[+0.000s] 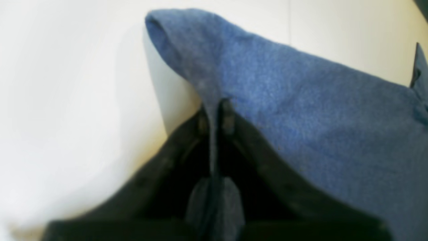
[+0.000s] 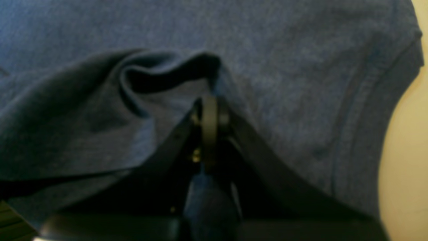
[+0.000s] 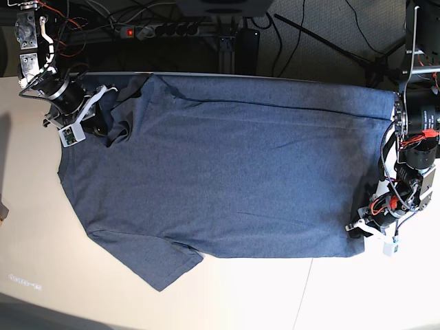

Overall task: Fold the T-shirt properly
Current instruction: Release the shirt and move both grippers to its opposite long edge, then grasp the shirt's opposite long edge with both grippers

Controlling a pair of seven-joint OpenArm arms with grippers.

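No writing or logo can be read on anything in view. The table (image 3: 227,295), pale cream, carries the T-shirt (image 3: 227,179), a heathered blue-grey garment spread nearly flat across it, plain side showing, with 1 short sleeve (image 3: 161,265) jutting toward the near edge and the far edge of the cloth lying along the table's back rim. Behind that rim, cables (image 3: 323,41) trail over the dark floor.

In the base view the left gripper (image 3: 357,230) sits at the shirt's lower right corner and the right gripper (image 3: 103,127) at the upper left, where the fabric bunches. Only the wrist views show the grip: the left gripper (image 1: 215,115) is clamped on a lifted fold of cloth, the right gripper (image 2: 210,115) is shut and empty above a rumpled ridge, and a stitched hem (image 2: 351,110) runs nearby.
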